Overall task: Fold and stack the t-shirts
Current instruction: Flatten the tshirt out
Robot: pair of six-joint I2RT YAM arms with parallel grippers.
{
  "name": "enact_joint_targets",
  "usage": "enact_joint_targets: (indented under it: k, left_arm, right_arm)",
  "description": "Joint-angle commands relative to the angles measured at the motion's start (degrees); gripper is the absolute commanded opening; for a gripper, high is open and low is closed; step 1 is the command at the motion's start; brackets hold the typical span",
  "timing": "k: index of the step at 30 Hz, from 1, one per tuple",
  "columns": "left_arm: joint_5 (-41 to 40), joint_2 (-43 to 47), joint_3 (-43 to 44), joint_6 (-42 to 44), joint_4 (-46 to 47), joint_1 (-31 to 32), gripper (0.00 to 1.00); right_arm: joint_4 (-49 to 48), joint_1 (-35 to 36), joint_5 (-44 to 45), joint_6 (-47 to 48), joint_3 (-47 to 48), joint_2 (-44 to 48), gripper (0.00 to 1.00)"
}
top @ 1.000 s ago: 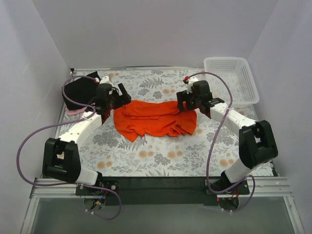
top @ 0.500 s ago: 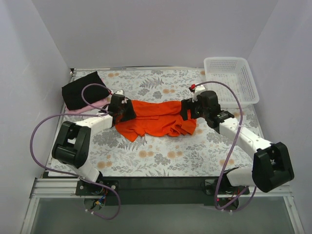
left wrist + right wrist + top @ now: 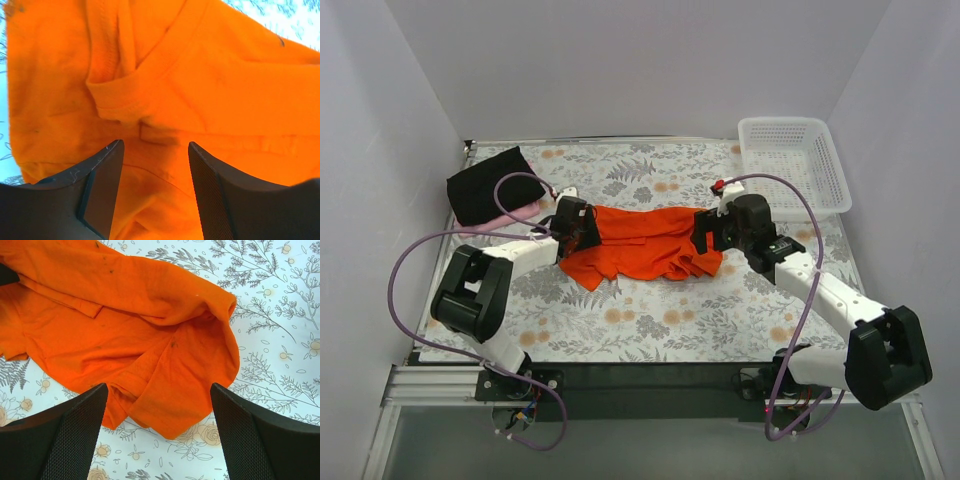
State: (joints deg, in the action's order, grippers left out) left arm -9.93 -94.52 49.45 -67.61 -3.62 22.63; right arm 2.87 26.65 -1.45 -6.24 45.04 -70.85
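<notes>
The orange t-shirt (image 3: 640, 244) lies crumpled in the middle of the flowered table. My left gripper (image 3: 582, 230) is open low over the shirt's left end; in the left wrist view its fingers (image 3: 100, 185) straddle orange cloth (image 3: 165, 90) near the collar. My right gripper (image 3: 705, 232) is open at the shirt's right end; in the right wrist view the shirt (image 3: 130, 330) lies ahead of the gripper (image 3: 159, 435), with its lower corner between the fingers. The black t-shirt (image 3: 485, 183) lies folded at the back left on the pale pink t-shirt (image 3: 495, 222).
A white mesh basket (image 3: 795, 165) stands at the back right corner. White walls enclose the table on three sides. Purple cables loop from both arms. The flowered cloth (image 3: 660, 310) covers the table in front of the shirt.
The right arm has drawn back and the left one has dropped lower. The left gripper moved right onto the shirt's left end; the right gripper drew back over the right end. The shirt has not shifted.
</notes>
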Motion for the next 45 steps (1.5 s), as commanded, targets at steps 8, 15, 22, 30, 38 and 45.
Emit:
enact_joint_targets:
  k: [8,15,22,30,38,45]
  left_arm:
    - [-1.06,-3.48,2.76,0.38,2.30,0.13,0.45]
    - [-0.97,-2.95,2.40,0.46,3.27,0.92,0.40]
    - [-1.58,-4.36,3.90,1.34,3.27,1.01,0.26]
    - [-2.20,-2.78,3.46,0.99,3.27,1.10,0.00]
    - [-3.34,3.89,3.37,0.99,3.27,1.10,0.00]
    - [-5.27,10.40,8.02,2.75,-1.39,1.01,0.00]
  right_arm:
    - [-1.47,0.24,0.84,-0.44,-1.70,3.52,0.76]
    - [-1.56,0.50,0.31,-0.61,-1.71,3.26,0.76]
    - [-1.55,0.68,0.57,-0.53,-1.97,3.79,0.76]
    - [-1.38,1.03,0.66,-0.70,-1.97,2.30,0.76]
    - [2.13,6.12,5.75,-2.46,-2.23,-2.53,0.75]
    - [2.31,7.10,8.22,-3.34,-3.64,-3.15,0.75]
